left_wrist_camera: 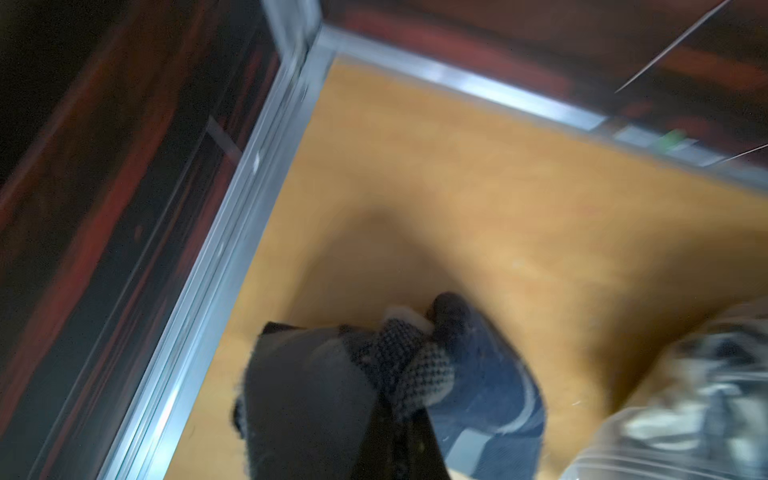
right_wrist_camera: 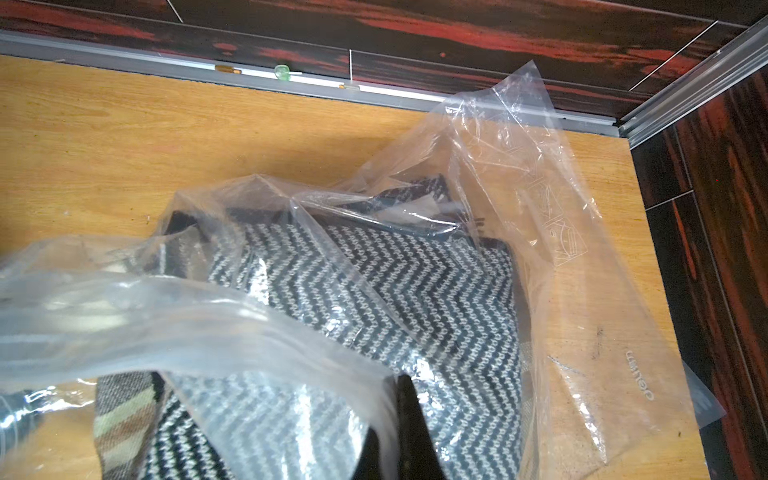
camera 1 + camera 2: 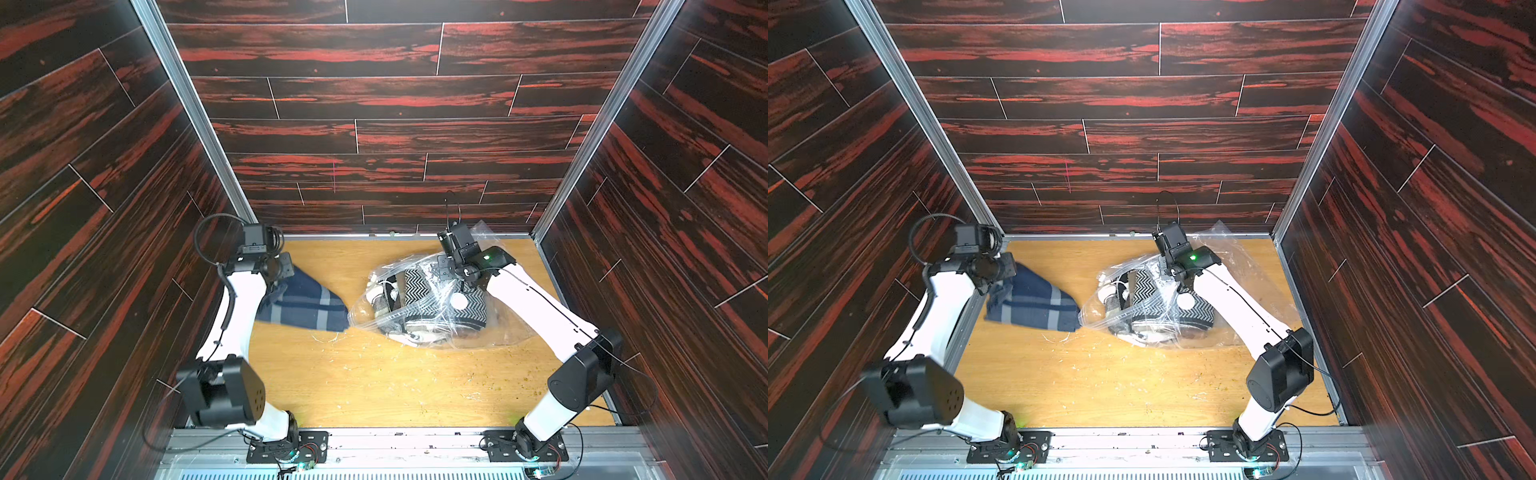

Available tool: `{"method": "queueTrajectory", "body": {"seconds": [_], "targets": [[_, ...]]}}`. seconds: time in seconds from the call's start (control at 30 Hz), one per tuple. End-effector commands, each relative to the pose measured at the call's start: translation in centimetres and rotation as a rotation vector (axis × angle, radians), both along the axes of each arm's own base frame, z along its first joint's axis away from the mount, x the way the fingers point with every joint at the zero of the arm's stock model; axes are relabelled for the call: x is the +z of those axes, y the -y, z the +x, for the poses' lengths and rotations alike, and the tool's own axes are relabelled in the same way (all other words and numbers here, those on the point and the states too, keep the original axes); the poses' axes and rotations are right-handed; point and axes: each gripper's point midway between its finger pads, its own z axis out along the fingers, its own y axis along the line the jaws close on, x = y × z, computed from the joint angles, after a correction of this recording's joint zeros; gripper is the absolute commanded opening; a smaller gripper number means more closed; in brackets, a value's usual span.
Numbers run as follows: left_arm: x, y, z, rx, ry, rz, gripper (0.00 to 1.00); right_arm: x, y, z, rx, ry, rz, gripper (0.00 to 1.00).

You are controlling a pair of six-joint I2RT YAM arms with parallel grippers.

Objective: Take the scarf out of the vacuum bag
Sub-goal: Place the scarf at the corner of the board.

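In both top views my left claw (image 3: 286,272) grips the blue plaid scarf (image 3: 305,305), its length running from the claw toward the vacuum bag (image 3: 498,324) mouth. Left wrist: blurred, cloth pinched. Right wrist: my right claw (image 2: 392,432) is clenched on bag plastic.

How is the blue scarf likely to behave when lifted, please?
Probably floppy: the blue scarf droops in folds from the left gripper. Likely light too, since a pinch at one end holds it up.
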Motion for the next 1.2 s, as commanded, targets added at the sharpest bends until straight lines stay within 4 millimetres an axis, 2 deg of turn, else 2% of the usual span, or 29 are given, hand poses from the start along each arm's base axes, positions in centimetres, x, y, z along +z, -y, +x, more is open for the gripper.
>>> {"method": "queueTrajectory", "body": {"seconds": [0.0, 0.03, 0.1, 0.17, 0.2, 0.3, 0.37, 0.43, 0.53, 0.67, 0.83, 0.9, 0.93, 0.97, 1.0, 1.03, 1.1, 1.17], "targets": [[5.7, 1.6, 1.0, -0.134, 0.266, 0.034, 0.0, 0.2, 1.2, -0.6, -0.019, -0.004, -0.013, 0.0], [6.0, 2.0, 0.5, -0.149, 0.301, 0.03, 0.0, 0.0, 1.2, -0.6, -0.019, -0.006, -0.015, 0.0], [5.8, 1.1, -0.4, -0.088, 0.375, 0.056, 0.0, -0.3, 1.0, -0.5, -0.015, -0.011, -0.013, 0.0], [4.3, -0.1, -0.5, -0.024, 0.4, 0.096, 0.0, -0.6, 0.9, -0.4, -0.012, -0.017, -0.013, 0.0], [3.2, -1.1, -0.2, 0.015, 0.353, 0.12, 0.0, -0.7, 0.7, -0.3, -0.009, -0.02, -0.01, 0.0], [-0.6, -3.0, 1.4, 0.1, 0.127, 0.132, 0.0, -0.8, 0.4, -0.1, -0.001, -0.021, -0.004, 0.0], [-2.6, -3.4, 2.7, 0.113, 0.003, 0.121, 0.0, -0.8, 0.3, 0.0, 0.0, -0.021, 0.0, 0.0], [-4.1, -3.7, 4.2, 0.126, -0.064, 0.111, 0.0, -0.7, 0.3, 0.0, 0.002, -0.017, 0.001, 0.0], [-4.9, -4.1, 6.3, 0.132, -0.072, 0.116, 0.0, -0.7, 0.3, 0.0, 0.003, -0.018, -0.001, 0.0], [-3.6, -4.9, 8.2, 0.131, -0.032, 0.162, 0.0, -0.7, 0.2, 0.1, 0.007, -0.017, 0.001, 0.0], [0.2, -5.4, 9.2, 0.125, 0.081, 0.22, 0.0, -0.8, 0.1, 0.2, 0.012, -0.016, 0.004, 0.0], [0.7, -5.5, 9.8, 0.123, 0.153, 0.248, 0.0, -0.8, 0.0, 0.2, 0.014, -0.016, 0.006, 0.0], [0.4, -5.8, 10.0, 0.126, 0.157, 0.262, 0.01, -0.9, 0.0, 0.2, 0.016, -0.018, 0.006, 0.0], [-0.2, -6.1, 10.1, 0.133, 0.137, 0.271, 0.29, -0.9, -0.1, 0.2, 0.018, -0.021, 0.007, 0.0], [-0.8, -6.5, 10.2, 0.149, 0.099, 0.278, 0.66, -0.9, -0.1, 0.1, 0.02, -0.022, 0.01, 0.0], [-1.3, -6.9, 10.1, 0.174, 0.069, 0.286, 0.84, -1.0, -0.1, 0.1, 0.021, -0.023, 0.012, 0.0], [-2.0, -8.0, 9.7, 0.242, 0.022, 0.307, 1.0, -0.8, -0.2, 0.0, 0.026, -0.02, 0.018, 0.0], [-1.7, -8.2, 9.3, 0.261, 0.03, 0.304, 1.0, -0.5, -0.6, -0.1, 0.048, -0.014, 0.029, 0.0]]}}
